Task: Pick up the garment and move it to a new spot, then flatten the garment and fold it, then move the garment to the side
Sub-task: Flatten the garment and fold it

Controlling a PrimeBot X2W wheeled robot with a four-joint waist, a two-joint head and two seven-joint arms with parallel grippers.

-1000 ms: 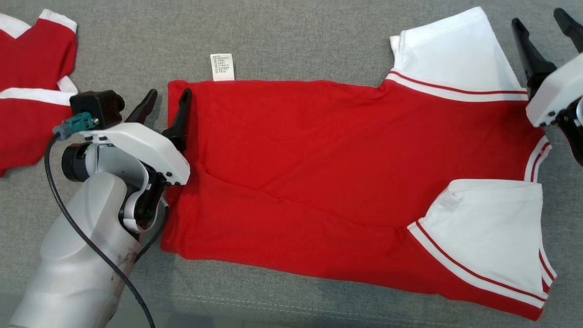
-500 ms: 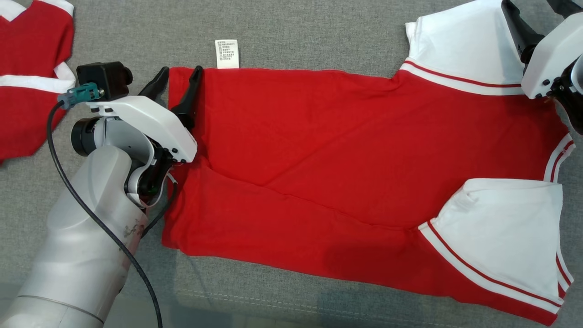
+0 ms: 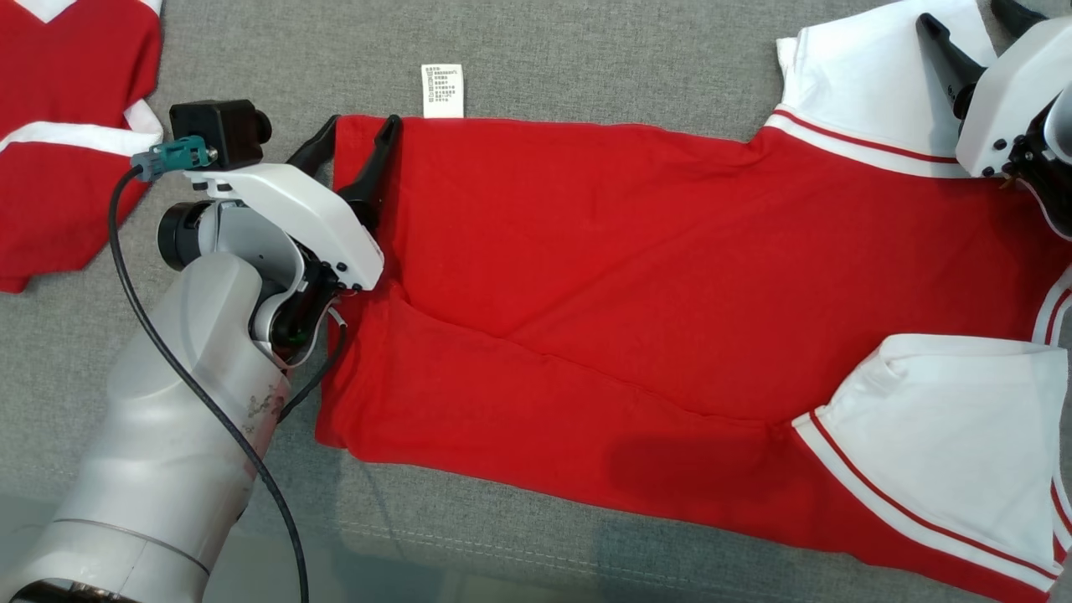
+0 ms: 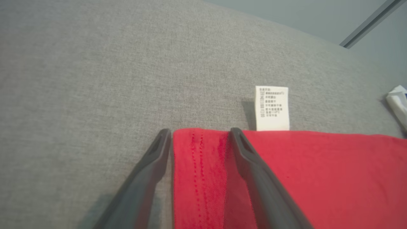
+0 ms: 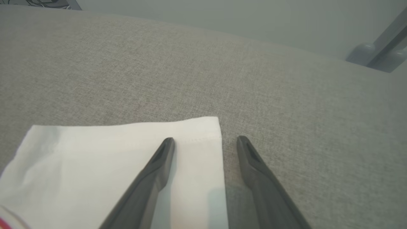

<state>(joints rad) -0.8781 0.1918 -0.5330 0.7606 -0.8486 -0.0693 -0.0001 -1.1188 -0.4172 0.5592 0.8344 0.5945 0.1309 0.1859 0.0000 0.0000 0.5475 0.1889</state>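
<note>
The garment [image 3: 636,276] is a red T-shirt with white sleeves, spread flat across the grey cloth surface, hem to the left. My left gripper [image 3: 362,126] is open at the hem's far corner, one finger on the red cloth and one just off its edge. In the left wrist view the stitched hem corner [image 4: 197,165] lies between the open left gripper's [image 4: 200,131] fingers. My right gripper [image 3: 963,12] is open over the far white sleeve [image 3: 863,84]. The right wrist view shows the right gripper [image 5: 205,138] straddling the sleeve's [image 5: 111,159] corner.
A white care label [image 3: 442,90] sticks out from the shirt's far edge, close to my left fingers. Another red-and-white garment [image 3: 67,142] lies at the far left. A stitched seam [image 3: 586,553] runs along the surface's near edge.
The head camera has shifted, so the whole picture slid. My left gripper crept forward along the hem to its far corner. My right gripper moved left over the white sleeve's corner.
</note>
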